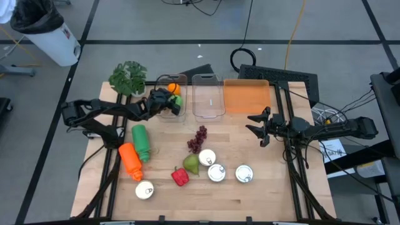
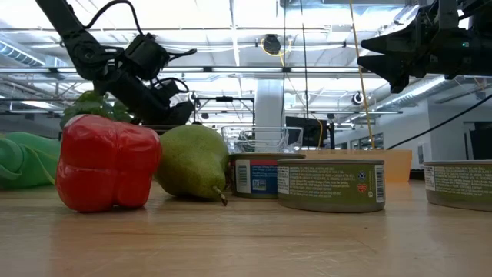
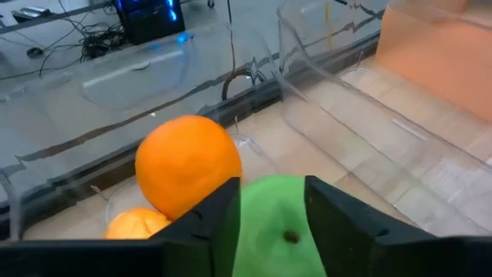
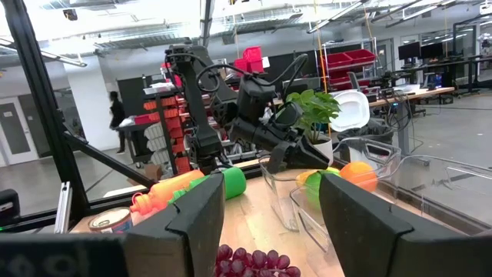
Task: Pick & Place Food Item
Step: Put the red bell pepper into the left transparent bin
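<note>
Hovering over the leftmost clear bin [image 1: 172, 94], the left gripper [image 1: 167, 100] has a green apple [image 3: 275, 231] sitting right between its two dark fingers [image 3: 217, 223]. The jaws look partly spread around it, and I honestly can't tell if they're actually pinching the fruit or just flanking it. Just past the fingertips there's an orange [image 3: 188, 165] inside that same bin, with a second, smaller orange fruit [image 3: 137, 223] tucked beside and below it. The apple is touching or nearly touching the big orange.

The right gripper [image 1: 257, 127] is parked in the air well away from all that, jaws spread with nothing between them, looking across the table toward the other arm.

Next bin over from the left jaws is another clear bin [image 1: 208, 95], then an orange tray [image 1: 246, 96]. Closer to the table's front edge, away from both sets of jaws: purple grapes [image 1: 198, 139], a pear [image 1: 191, 163], a red pepper [image 1: 180, 177], some cans [image 1: 244, 174], a green bottle [image 1: 141, 141] and an orange bottle [image 1: 130, 160]. A leafy plant [image 1: 128, 77] sits behind the left arm.
</note>
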Controlling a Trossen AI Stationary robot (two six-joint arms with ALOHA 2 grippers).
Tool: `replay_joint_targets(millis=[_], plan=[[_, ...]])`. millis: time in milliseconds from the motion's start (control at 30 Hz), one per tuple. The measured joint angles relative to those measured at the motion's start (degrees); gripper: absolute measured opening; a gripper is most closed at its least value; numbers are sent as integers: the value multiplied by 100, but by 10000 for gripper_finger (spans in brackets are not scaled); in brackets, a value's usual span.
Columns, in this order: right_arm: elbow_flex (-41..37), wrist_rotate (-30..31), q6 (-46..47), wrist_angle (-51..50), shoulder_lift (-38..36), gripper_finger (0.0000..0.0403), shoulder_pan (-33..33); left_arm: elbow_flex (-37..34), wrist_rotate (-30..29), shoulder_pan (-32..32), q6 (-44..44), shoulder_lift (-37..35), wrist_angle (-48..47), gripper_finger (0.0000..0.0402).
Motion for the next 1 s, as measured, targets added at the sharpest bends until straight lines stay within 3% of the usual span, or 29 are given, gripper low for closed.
replay_joint_targets(millis=[400, 800, 1000], plan=[[-1, 0, 0, 50, -1, 199, 0, -1, 91, -159, 82, -1175, -23, 184], [0, 0, 42, 50, 0, 199, 0, -1, 1430, -769, 67, -3011, -272, 184], [-1, 0, 116, 53, -1, 199, 0, -1, 1835, -982, -180, -3560, -288, 184]])
